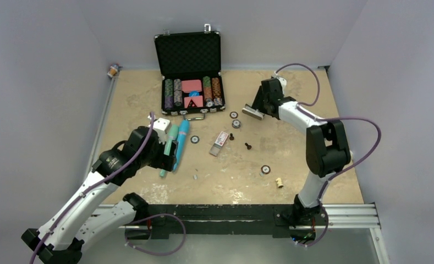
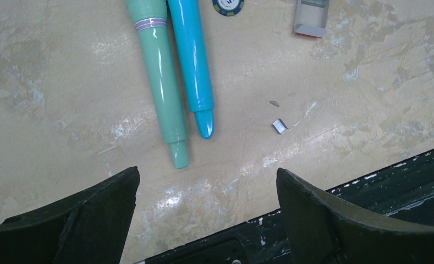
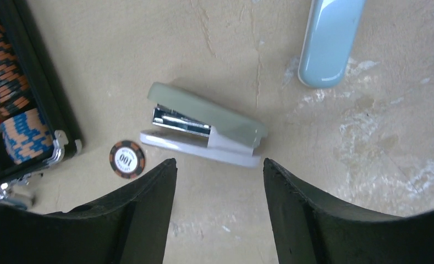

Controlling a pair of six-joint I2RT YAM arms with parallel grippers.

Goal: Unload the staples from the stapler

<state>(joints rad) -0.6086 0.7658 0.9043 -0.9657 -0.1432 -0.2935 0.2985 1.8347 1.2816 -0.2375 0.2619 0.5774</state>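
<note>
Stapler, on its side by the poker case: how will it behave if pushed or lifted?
The stapler looks like rigid plastic around metal parts, so it is probably stiff. Its glossy shell may slip in a pinch. Lying on its side, it should slide or pivot rather than roll.

Sage-green stapler (image 3: pixel 214 118), mottled tan table (image 3: pixel 368 137)

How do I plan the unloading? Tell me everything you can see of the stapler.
The stapler has a pale grey-green, plastic-looking top, a white base and a shiny metal staple channel showing between them at one end. It looks closed and appears to lie on its side on the beige table. Nothing grips it: the right gripper hovers over it, open and not touching. A poker chip lies near its metal end, apart from it. Whether staples are inside cannot be told.
</note>
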